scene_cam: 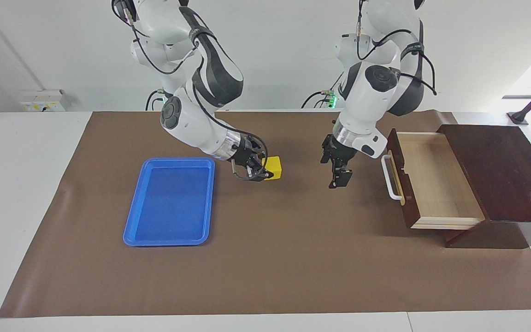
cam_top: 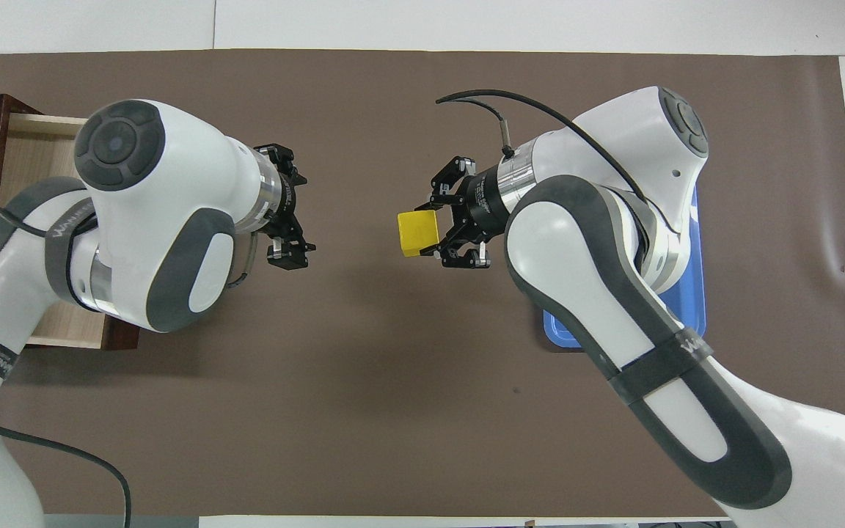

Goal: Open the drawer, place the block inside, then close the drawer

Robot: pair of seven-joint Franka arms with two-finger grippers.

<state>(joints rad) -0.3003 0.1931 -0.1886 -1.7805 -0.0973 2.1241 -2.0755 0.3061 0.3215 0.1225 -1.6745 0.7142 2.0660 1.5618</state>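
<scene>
The block point(scene_cam: 274, 167) is held clamped in the right gripper point(scene_cam: 265, 171) above the mat point(scene_cam: 265, 258), between tray point(scene_cam: 171, 240) and open drawer point(scene_cam: 436, 184). The left gripper point(scene_cam: 339, 180) is spread wide beside the drawer's handle point(scene_cam: 387, 177).
</scene>
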